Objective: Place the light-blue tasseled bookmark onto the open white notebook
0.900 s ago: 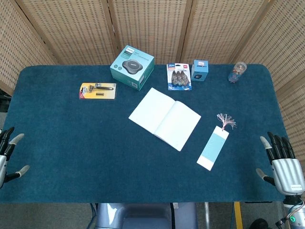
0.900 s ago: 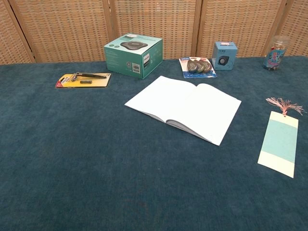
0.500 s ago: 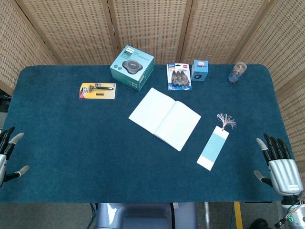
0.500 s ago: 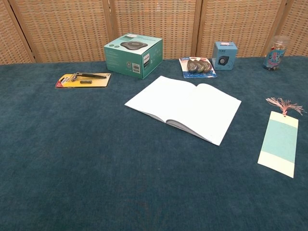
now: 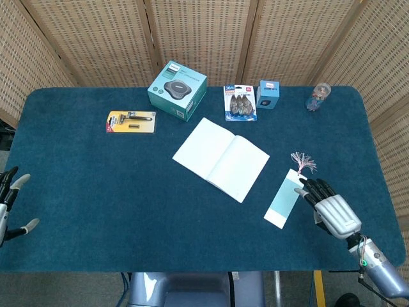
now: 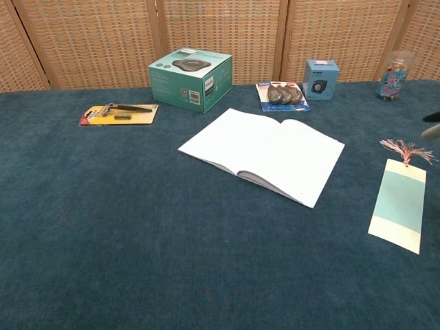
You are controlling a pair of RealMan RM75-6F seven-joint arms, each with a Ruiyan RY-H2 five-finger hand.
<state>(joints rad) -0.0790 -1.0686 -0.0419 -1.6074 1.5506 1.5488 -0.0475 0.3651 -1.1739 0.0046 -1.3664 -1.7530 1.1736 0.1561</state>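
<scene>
The light-blue bookmark [image 5: 285, 199] with its pink tassel [image 5: 304, 162] lies flat on the blue cloth, right of the open white notebook [image 5: 220, 158]. In the chest view the bookmark [image 6: 399, 205] lies at the right edge, the notebook [image 6: 265, 154] in the middle. My right hand [image 5: 329, 208] hovers just right of the bookmark, fingers half closed and pointing toward it, holding nothing; only its fingertips [image 6: 432, 129] show in the chest view. At the table's left edge my left hand [image 5: 9, 203] stays open with nothing in it.
Along the back stand a teal box [image 5: 177, 89], a blister pack [image 5: 239, 102], a small blue box [image 5: 268, 93] and a small jar [image 5: 317, 96]. A razor on a yellow card [image 5: 131, 121] lies at the back left.
My right hand has moved left and forward from the table's right edge to just beside the bookmark. The bookmark, the notebook and the left hand have not moved.
</scene>
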